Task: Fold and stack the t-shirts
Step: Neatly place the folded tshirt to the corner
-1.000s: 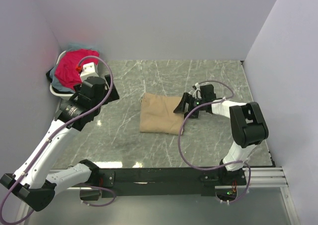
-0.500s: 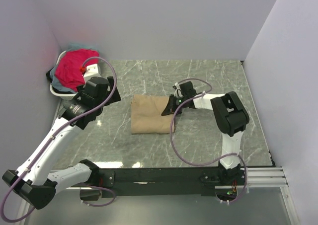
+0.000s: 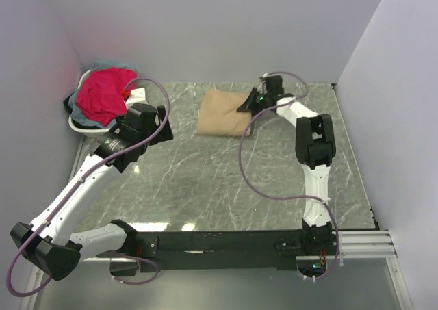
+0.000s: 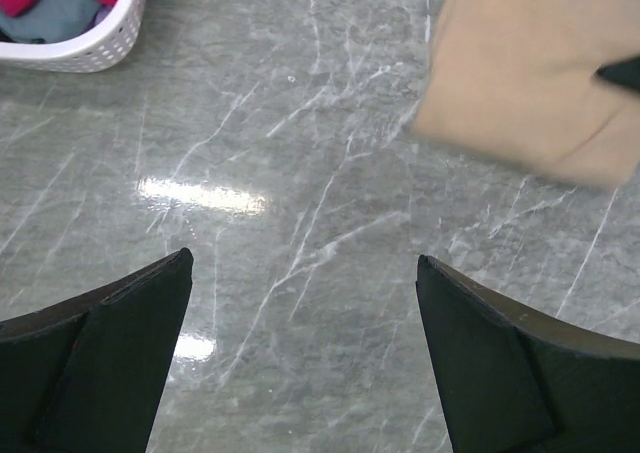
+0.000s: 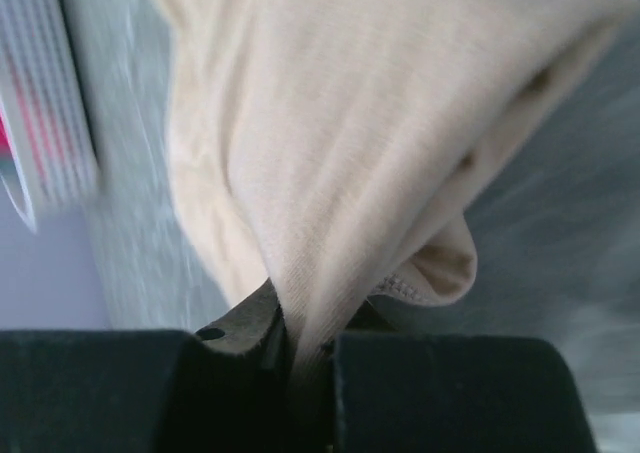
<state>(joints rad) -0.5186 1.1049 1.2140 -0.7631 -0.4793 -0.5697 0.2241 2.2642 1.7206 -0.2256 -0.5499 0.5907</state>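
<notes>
A folded tan t-shirt [image 3: 224, 112] lies near the back wall, right of centre. My right gripper [image 3: 248, 105] is shut on its right edge; the right wrist view shows the tan cloth [image 5: 350, 173] pinched between the jaws. A red-pink t-shirt [image 3: 102, 92] is heaped over pale blue-grey cloth in the white basket [image 3: 76, 123] at the back left. My left gripper [image 4: 303, 303] hangs open over bare marble, with the tan t-shirt [image 4: 530, 73] to its upper right and the basket [image 4: 80, 43] to its upper left.
The grey marble table [image 3: 205, 180] is walled at the back and on both sides. A purple cable [image 3: 243, 166] loops from the right arm over the table. The basket corner shows at the left of the right wrist view.
My right gripper has shut on the tan t-shirt's edge and dragged it from the table's middle toward the back wall. The left arm has shifted slightly to the right, still open.
</notes>
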